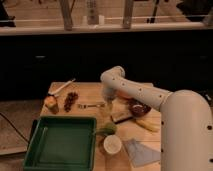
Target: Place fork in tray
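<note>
Gripper [106, 101] just beside fork [90, 105]

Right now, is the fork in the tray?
Out: the fork lies on the table beyond the tray; the gripper hovers close beside it.

White rounded arm [145, 94], gripper [106, 98] over table [88, 90]

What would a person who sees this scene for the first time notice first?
The big white robot arm fills the right side and reaches over the wooden table, with its gripper down by the right end of the small fork in the middle of the table. The large green tray lies at the front left, nearest the camera.
</note>
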Controlling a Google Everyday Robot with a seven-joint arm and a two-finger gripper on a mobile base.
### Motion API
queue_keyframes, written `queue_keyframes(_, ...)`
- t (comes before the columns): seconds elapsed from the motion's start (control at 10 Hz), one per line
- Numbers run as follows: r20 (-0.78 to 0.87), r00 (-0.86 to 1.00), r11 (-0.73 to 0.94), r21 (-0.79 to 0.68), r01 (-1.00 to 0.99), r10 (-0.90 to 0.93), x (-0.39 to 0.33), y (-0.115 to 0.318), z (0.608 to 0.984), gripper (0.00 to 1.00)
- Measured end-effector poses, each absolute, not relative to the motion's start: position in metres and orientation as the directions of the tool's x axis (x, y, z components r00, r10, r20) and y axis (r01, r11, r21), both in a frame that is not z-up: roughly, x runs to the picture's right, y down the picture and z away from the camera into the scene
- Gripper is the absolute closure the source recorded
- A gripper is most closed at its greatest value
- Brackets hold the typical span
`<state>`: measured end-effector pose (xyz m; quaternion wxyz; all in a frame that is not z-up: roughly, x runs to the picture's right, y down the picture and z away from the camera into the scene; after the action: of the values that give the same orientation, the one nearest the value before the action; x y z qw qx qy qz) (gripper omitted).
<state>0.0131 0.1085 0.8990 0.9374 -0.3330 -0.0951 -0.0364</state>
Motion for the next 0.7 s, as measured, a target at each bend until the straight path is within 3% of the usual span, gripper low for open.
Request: queue_keyframes(0.7, 0.204, 0.979, 0.754, -0.642, 0.139, -0.008, 0.007, 0.122, 0.914, 0.2)
